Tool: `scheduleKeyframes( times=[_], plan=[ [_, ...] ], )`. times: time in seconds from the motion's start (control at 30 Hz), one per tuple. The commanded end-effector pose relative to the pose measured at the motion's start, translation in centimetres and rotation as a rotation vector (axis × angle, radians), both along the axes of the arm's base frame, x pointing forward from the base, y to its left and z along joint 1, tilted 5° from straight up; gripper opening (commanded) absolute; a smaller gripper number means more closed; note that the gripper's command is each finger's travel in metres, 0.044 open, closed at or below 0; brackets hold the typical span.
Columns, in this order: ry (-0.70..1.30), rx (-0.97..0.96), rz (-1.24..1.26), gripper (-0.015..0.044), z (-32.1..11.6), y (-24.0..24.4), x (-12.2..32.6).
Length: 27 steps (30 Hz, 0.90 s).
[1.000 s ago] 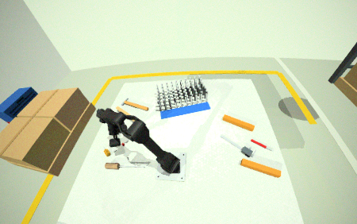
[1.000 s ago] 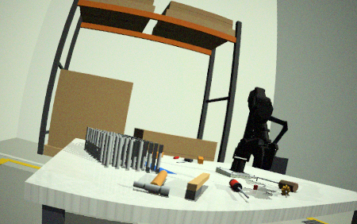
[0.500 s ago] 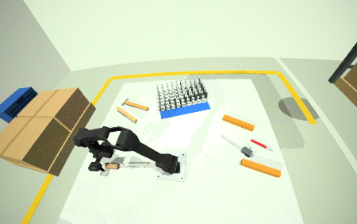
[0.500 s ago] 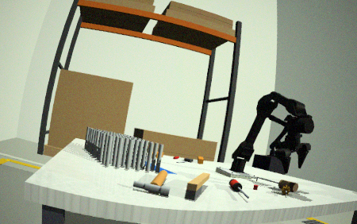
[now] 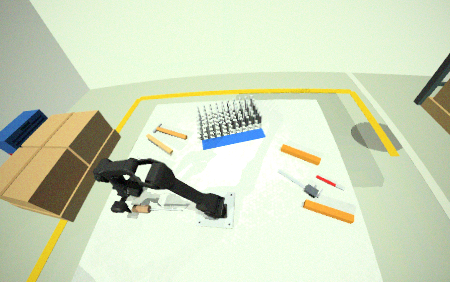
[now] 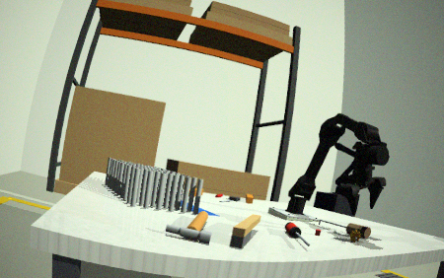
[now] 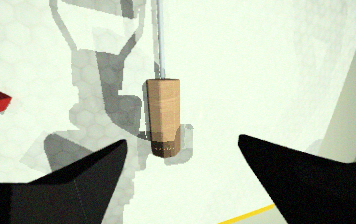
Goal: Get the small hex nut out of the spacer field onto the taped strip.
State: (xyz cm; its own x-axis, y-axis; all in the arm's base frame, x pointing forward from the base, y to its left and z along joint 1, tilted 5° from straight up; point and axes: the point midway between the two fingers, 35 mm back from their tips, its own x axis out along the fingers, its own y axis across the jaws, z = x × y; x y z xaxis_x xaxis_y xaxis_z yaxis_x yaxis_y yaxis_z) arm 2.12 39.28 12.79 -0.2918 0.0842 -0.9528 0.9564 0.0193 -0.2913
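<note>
Metal spacers [image 5: 230, 120] [image 6: 153, 184] stand upright in rows at the back of the table, with the blue taped strip [image 5: 233, 140] [image 6: 207, 212] along their front. The nut cannot be made out among them. A tool with a wooden handle [image 5: 141, 209] [image 6: 358, 231] [image 7: 165, 107] and a thin metal shaft [image 7: 161, 40] lies on the table left of the arm's base; its far tip is out of the wrist view. My gripper [image 6: 363, 212] [image 7: 184, 142] is open and empty above the handle end, the handle lying between and ahead of the fingertips in the wrist view.
A hammer [image 5: 171, 132] [image 6: 198, 222] and a wooden bar [image 5: 160, 144] [image 6: 247, 226] lie left of the spacers. A red screwdriver [image 6: 292, 229], a small red block [image 6: 318, 232] [image 7: 4, 101] and a yellow item [image 6: 355, 236] lie nearer. Orange bars [image 5: 300, 154] [image 5: 328, 211] lie right.
</note>
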Motion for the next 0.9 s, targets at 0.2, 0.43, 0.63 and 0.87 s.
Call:
scheduleKeyframes(
  times=[0.2,0.43,0.63,0.87],
  plan=[
    [-0.002,0.001,0.005,0.028,0.0,0.0,0.1],
    [-0.002,0.001,0.005,0.028,0.0,0.0,0.1],
    [-0.002,0.001,0.005,0.028,-0.8,0.2,0.0],
    [-0.002,0.001,0.005,0.028,-2.0,0.3,0.0]
  ],
)
